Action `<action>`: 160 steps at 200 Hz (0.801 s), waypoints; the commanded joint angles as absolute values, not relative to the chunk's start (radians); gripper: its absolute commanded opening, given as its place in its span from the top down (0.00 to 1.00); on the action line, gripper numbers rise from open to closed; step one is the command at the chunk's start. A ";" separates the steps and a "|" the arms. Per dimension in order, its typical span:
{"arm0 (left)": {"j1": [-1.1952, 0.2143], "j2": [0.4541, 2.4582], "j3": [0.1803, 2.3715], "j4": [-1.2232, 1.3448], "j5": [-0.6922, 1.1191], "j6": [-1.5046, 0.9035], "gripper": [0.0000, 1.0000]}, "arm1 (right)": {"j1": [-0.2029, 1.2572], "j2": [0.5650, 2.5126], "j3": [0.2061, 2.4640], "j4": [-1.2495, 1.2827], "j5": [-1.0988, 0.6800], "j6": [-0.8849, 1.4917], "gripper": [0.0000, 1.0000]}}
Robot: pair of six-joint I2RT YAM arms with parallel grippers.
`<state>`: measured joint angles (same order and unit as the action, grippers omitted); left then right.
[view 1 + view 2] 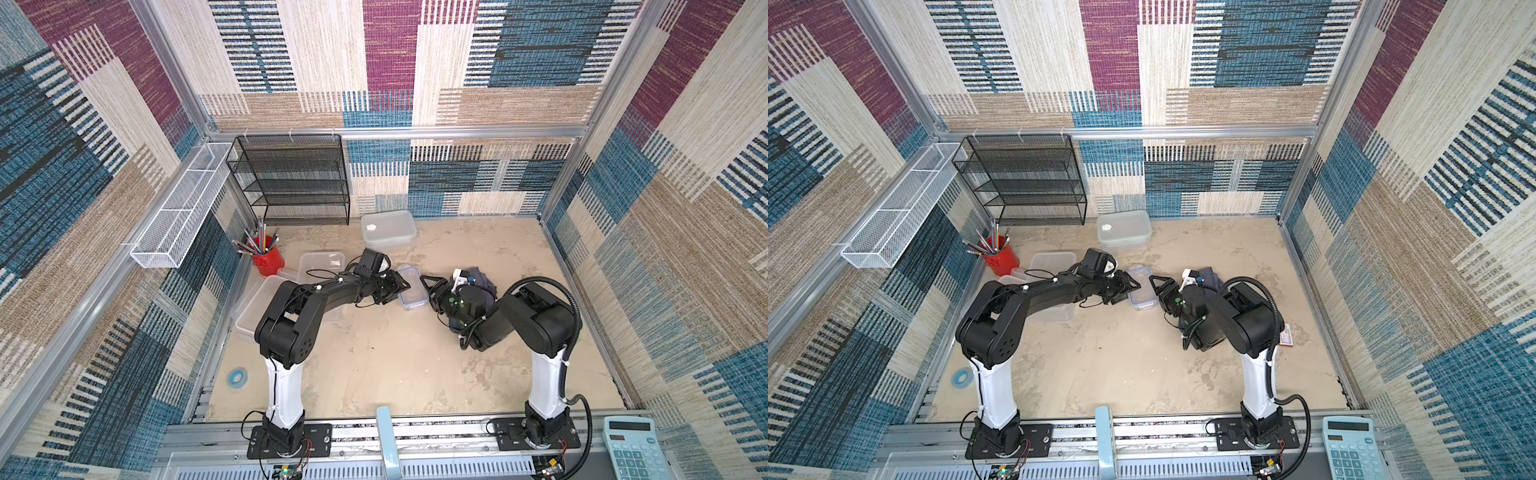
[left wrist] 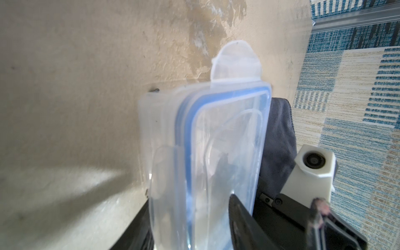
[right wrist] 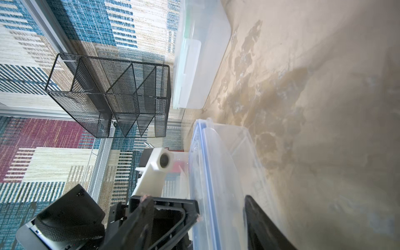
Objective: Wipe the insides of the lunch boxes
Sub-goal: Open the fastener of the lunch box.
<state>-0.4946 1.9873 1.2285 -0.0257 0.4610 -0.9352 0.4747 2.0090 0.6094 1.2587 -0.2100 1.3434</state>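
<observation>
Small lunch box (image 1: 412, 287), large tub (image 1: 255, 309) half-hidden under arm (image 1: 324, 293)

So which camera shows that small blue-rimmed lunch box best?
The left wrist view: the small lunch box fills it, blue seal and latch tab clear. The right wrist view shows its side; both top views show it tiny.

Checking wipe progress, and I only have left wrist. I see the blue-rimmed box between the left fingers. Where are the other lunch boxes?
Observer: One lidded box sits at the back, beside the black mesh rack.
Operator: Any others?
Observer: The large tub, no lid on, lies by the red pencil cup, partly under the left arm.
Operator: Right gripper?
Observer: The right gripper is at the small box, opposite end, jaws apart.
</observation>
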 commanded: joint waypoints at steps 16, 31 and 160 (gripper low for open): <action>-0.500 1.997 1.219 -0.145 0.445 -0.912 0.47 | 0.481 2.022 0.633 1.520 -0.336 1.401 0.50; -0.500 1.999 1.219 -0.144 0.446 -0.912 0.47 | 0.480 2.020 0.629 1.528 -0.342 1.402 0.63; -0.499 1.999 1.231 -0.172 0.429 -0.893 0.47 | 0.480 1.983 0.613 1.435 -0.336 1.353 0.88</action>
<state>-0.4870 1.9808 1.2289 -0.0311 0.4397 -0.9356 0.4686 2.0232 0.6098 1.2617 -0.1864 1.3762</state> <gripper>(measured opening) 0.531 0.108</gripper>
